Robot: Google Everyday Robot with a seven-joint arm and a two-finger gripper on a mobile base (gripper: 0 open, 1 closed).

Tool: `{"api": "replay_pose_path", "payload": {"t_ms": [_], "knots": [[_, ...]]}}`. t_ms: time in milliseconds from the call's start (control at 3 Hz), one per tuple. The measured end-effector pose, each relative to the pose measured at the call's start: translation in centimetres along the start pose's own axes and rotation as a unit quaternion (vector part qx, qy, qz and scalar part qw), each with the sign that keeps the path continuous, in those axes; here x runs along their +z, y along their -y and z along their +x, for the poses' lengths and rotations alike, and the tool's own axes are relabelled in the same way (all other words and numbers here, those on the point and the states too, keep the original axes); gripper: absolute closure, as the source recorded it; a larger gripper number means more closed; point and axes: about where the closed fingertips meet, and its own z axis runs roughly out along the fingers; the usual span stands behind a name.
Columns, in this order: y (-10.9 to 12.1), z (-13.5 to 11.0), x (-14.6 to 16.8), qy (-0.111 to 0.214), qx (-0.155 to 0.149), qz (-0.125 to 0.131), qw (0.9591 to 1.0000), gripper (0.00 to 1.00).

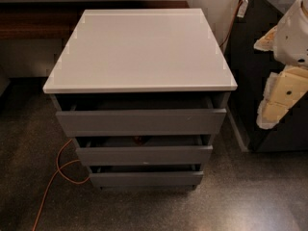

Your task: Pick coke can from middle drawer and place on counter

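The counter [139, 47] is the light-grey top slab of a grey cabinet with three drawers in the middle of the camera view, and nothing lies on it. The middle drawer [144, 155] is pulled out a little, leaving a narrow dark gap above its front. In that gap a small reddish spot shows, which looks like the coke can [138, 139]; most of it is hidden. My gripper [281, 97] hangs at the far right edge, higher than the counter top, well to the right of the cabinet and away from the drawers.
The top drawer [140, 121] and bottom drawer [146, 178] also stand slightly out. A dark cabinet [255, 42] stands close on the right, behind my arm. An orange cable [58, 170] loops over the speckled floor at the lower left. A wooden shelf [33, 20] runs along the back left.
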Motion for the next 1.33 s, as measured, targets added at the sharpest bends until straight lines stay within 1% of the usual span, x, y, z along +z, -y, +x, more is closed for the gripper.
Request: {"api": "replay_pose_path", "payload": {"t_ms": [333, 667, 1000, 1333], "knots": [[0.0, -0.1, 0.2, 0.002, -0.001, 0.000, 1.0000, 0.00], [-0.7, -0.8, 2.0, 0.021, -0.009, 0.001, 0.9997, 0.00], [-1.8, -1.4, 6.0, 0.029, -0.021, -0.003, 0.9994, 0.00], [-3.3, -2.3, 11.1, 0.036, -0.038, -0.012, 0.9986, 0.00]]}}
